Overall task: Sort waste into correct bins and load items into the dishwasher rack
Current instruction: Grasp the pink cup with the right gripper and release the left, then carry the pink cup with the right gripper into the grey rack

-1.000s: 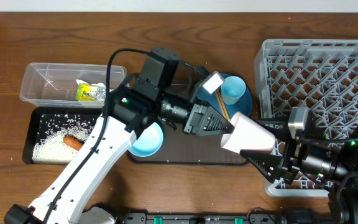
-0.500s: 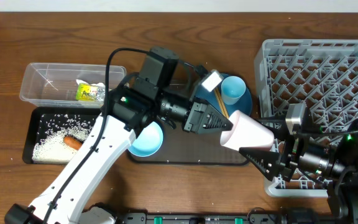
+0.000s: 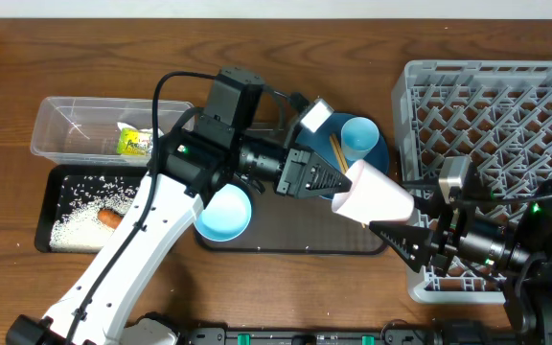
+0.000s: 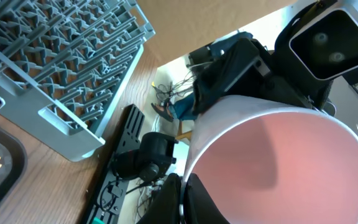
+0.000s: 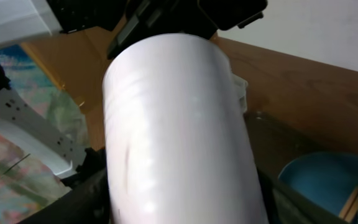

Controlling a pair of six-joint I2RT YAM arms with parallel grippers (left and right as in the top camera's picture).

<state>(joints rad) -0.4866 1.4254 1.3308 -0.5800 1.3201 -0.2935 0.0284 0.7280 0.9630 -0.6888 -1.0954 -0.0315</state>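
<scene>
1. Over the right end of a dark-brown rectangular serving tray [image 3: 295, 235], just beside the rack, a pinkish-white cup [image 3: 377, 198] hangs tilted on its side, clear of the wooden table [image 3: 84, 57].
2. The left gripper [image 3: 338, 184] is pinched together on the cup's rim, and its wrist camera looks straight into the pink inside.
3. The right gripper [image 3: 391, 213] has a finger on either side of the cup's base end; whether the fingers press on the cup cannot be told.
4. A large square light-grey plastic dishwasher rack [image 3: 506, 105] stands at the right.
5. On the serving tray, a large round blue plate [image 3: 381, 158] carries a light-blue cup [image 3: 358, 137] and wooden chopsticks [image 3: 337, 153]; a small light-blue bowl [image 3: 226, 213] sits at the tray's left end, partly under the left arm.
6. At far left, a clear rectangular plastic tub [image 3: 65, 120] holds a crumpled white wrapper with yellow-green print [image 3: 137, 143]. Just in front of it, a shallow black rectangular tray [image 3: 51, 196] holds loose white rice grains [image 3: 75, 220] and a small orange carrot [image 3: 111, 218].
</scene>
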